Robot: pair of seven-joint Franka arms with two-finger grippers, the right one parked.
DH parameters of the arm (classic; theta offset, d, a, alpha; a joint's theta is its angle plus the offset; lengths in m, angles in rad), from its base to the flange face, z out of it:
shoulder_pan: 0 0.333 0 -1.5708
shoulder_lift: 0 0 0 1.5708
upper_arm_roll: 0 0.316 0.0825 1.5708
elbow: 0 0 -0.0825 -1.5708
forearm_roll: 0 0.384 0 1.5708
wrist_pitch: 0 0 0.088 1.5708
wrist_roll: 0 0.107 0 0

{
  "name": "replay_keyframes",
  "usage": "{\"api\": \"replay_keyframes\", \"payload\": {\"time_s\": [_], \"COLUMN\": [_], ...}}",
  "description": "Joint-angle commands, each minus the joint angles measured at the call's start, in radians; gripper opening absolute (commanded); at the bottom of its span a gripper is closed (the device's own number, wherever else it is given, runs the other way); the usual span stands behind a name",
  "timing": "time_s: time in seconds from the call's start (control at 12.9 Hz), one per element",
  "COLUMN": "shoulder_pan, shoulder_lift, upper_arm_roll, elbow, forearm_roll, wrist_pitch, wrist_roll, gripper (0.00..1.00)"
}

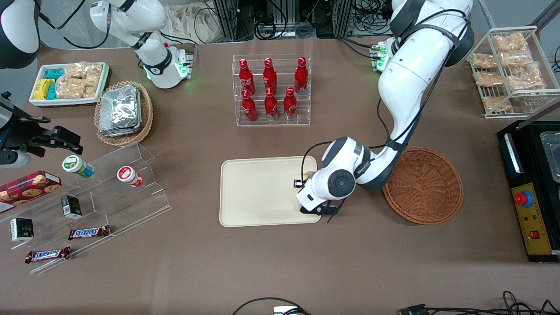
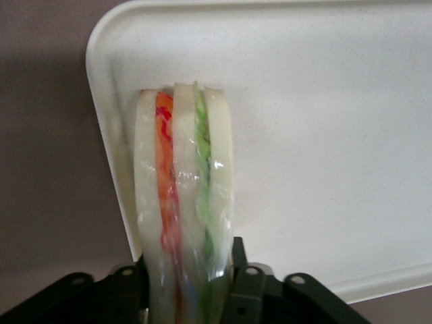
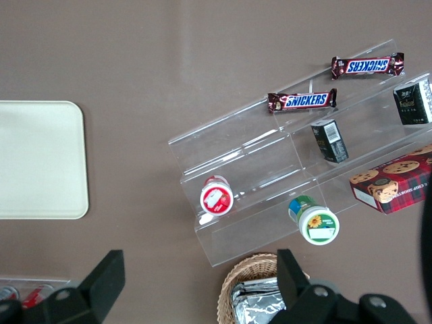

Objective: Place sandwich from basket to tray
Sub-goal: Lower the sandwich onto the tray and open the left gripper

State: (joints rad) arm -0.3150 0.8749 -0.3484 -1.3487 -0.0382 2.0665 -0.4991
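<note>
My left gripper (image 1: 302, 183) hangs over the cream tray (image 1: 258, 192), at the tray's end beside the basket. It is opening on the sandwich (image 2: 183, 189), a clear-wrapped wedge of white bread with orange and green layers. The black fingers (image 2: 237, 264) stand at its two bread faces, and the gripper (image 2: 185, 270) is letting go of its base. The wedge points over the tray (image 2: 324, 135) close to a rounded corner; whether it touches the tray I cannot tell. Only a small tan bit of the sandwich (image 1: 308, 175) shows past the arm. The reddish-brown wicker basket (image 1: 424, 186) lies empty beside the tray, toward the working arm's end.
A clear rack of red bottles (image 1: 272, 89) stands farther from the front camera than the tray. Toward the parked arm's end are a tan wicker basket with foil packs (image 1: 124, 111), a white snack bin (image 1: 70, 83) and a clear stepped shelf (image 1: 100, 183). A black control box (image 1: 531, 192) sits at the working arm's end.
</note>
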Motion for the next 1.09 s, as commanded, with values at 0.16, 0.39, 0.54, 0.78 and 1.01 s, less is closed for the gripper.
{"api": "replay_keyframes", "payload": {"time_s": [0.16,0.39,0.54,0.78,1.01], "shoulder_pan": [0.002,0.019,0.069,0.178,0.281], "shoulder_lift": [-0.026,-0.137,-0.241,-0.4,-0.543], "upper_arm_roll": [0.005,0.009,0.009,0.009,0.009], "elbow": [0.037,0.036,0.036,0.036,0.037], "forearm_roll": [0.008,0.006,0.017,0.015,0.027], "wrist_pitch": [-0.012,-0.087,-0.195,-0.424,-0.595], "wrist_roll": [-0.007,-0.03,-0.033,-0.019,0.043], "gripper": [1.0,1.0,1.0,1.0,1.0]}}
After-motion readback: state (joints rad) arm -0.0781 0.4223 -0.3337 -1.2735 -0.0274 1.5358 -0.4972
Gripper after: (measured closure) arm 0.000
